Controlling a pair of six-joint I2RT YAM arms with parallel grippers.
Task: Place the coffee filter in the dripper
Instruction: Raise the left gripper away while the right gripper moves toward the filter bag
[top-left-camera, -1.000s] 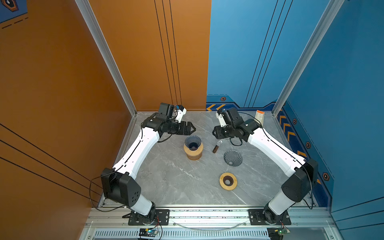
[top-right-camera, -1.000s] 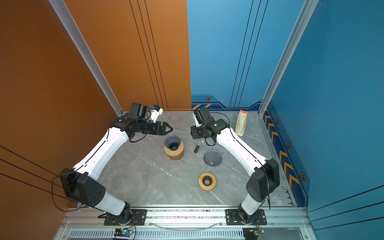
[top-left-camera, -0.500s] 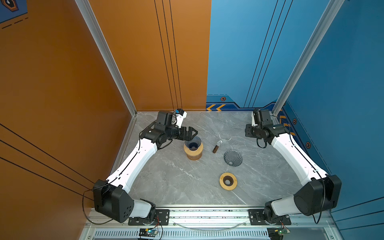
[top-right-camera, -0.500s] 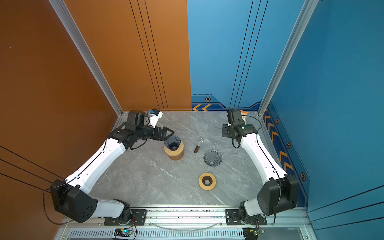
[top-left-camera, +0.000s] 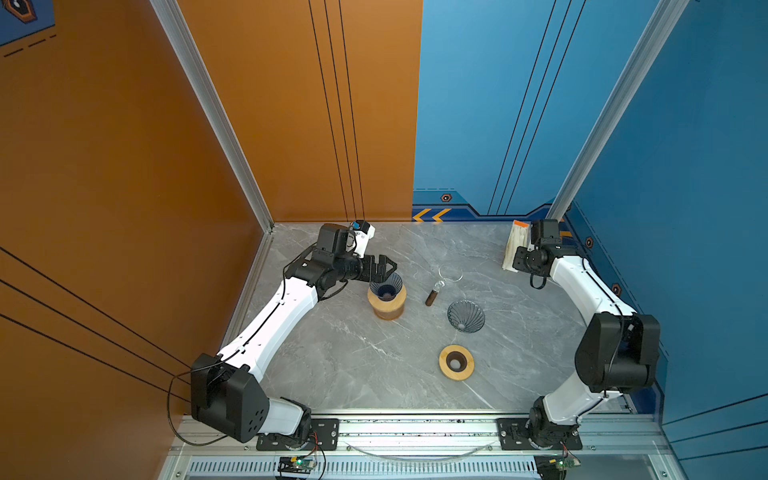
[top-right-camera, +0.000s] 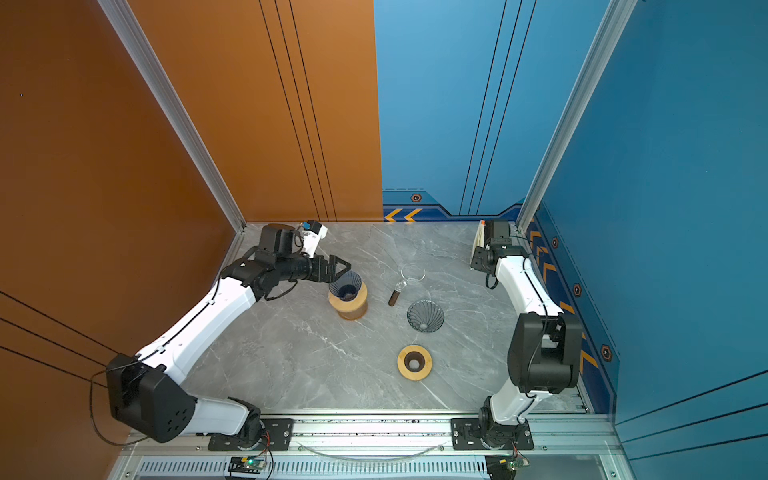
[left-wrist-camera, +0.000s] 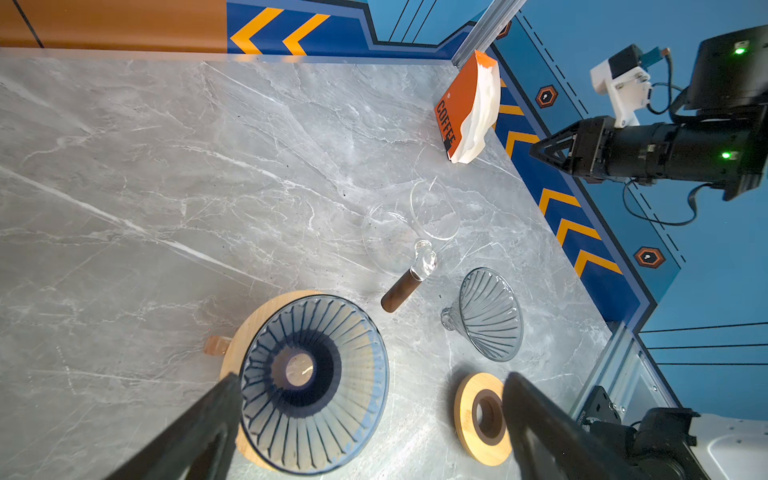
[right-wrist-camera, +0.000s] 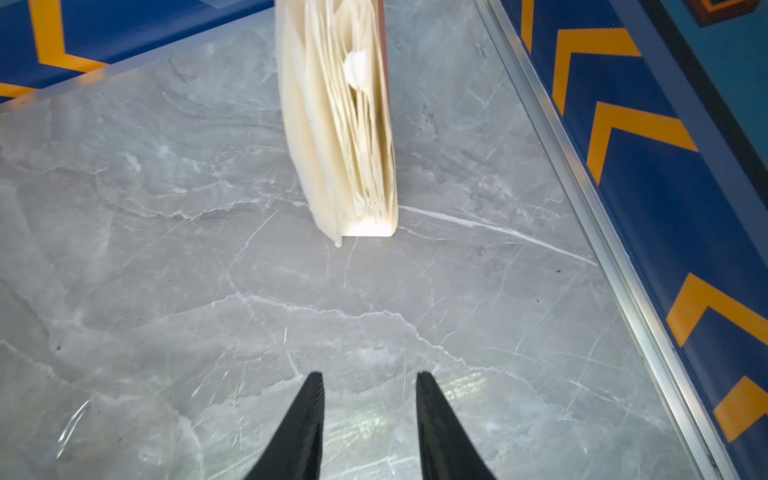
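**Item 1, coffee filter pack** (left-wrist-camera: 469, 108): You will find it at the desk's (top-left-camera: 353, 365) far right corner, standing on its narrow end and leaning a little. It has an orange cover lettered COFFEE, with cream-white paper leaves packed against it. In the right wrist view (right-wrist-camera: 340, 124) the leaf edges fan out loosely.

**Item 2, dripper** (top-left-camera: 386, 286): This is a blue-tinted ribbed cone, mouth up, seated on a wooden stand (top-left-camera: 388, 309) in the far left part of the desk. You can see no paper inside it.

**Item 3, left tool** (top-left-camera: 386, 268): The jaws are spread wide and hold nothing. It hangs at the dripper's rim, and the left wrist view shows one finger (left-wrist-camera: 224, 399) beside that rim.

**Item 4, right tool** (right-wrist-camera: 370, 378): The jaws stand partly spread with only bare desk between them. It points at the filter pack from near by, not touching it.

**Item 5, spares, mid-desk**: You also have a grey ribbed cone (top-left-camera: 466, 316) standing mouth up, a wooden ring (top-left-camera: 456, 362) nearer the front edge, and a clear glass piece with a brown handle (top-left-camera: 432, 296).
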